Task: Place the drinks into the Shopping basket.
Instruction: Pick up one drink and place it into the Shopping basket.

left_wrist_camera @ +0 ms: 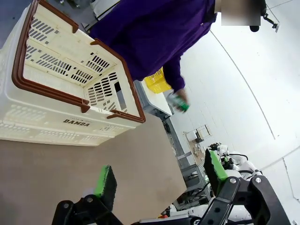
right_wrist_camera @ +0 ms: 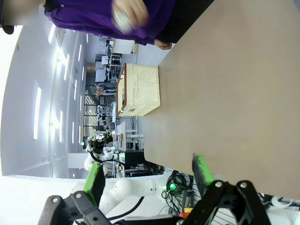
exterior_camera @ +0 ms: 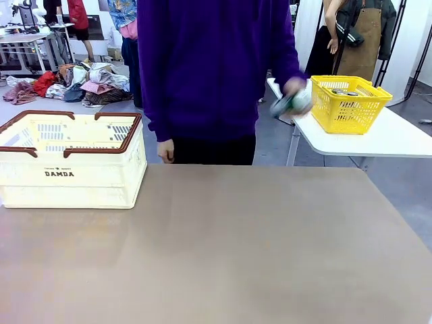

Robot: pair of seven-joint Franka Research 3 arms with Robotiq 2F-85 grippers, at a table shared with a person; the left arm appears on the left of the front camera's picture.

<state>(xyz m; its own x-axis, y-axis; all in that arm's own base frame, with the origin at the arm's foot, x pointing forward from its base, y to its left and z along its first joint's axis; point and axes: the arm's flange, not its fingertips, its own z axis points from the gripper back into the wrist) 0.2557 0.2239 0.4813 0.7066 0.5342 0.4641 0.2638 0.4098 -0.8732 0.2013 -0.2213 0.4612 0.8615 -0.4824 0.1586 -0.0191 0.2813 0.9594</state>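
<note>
The basket (exterior_camera: 67, 179), cream with a brown rim, stands upright at the far left of the table (exterior_camera: 236, 256), its printed side toward the robot. A person (exterior_camera: 209, 67) in a purple top stands at the table's far edge. One hand (exterior_camera: 295, 86), blurred, holds a green can (exterior_camera: 287, 106) in the air past the table's far right side. The can is just beside a yellow basket (exterior_camera: 351, 108) that sits on a white side table (exterior_camera: 391, 138), and well apart from the cream basket. The other hand (exterior_camera: 165, 152) hangs at the far edge of the table, near the basket's right corner. In the left wrist view the left gripper (left_wrist_camera: 159, 176) hovers above bare tabletop, jaws spread wide with nothing between the green pads (left_wrist_camera: 104, 180). The basket lies ahead of it, and the can shows small beyond in the person's hand. In the right wrist view the right gripper (right_wrist_camera: 149, 177) is likewise spread wide and empty, near the table's edge, with the basket farther off.
</note>
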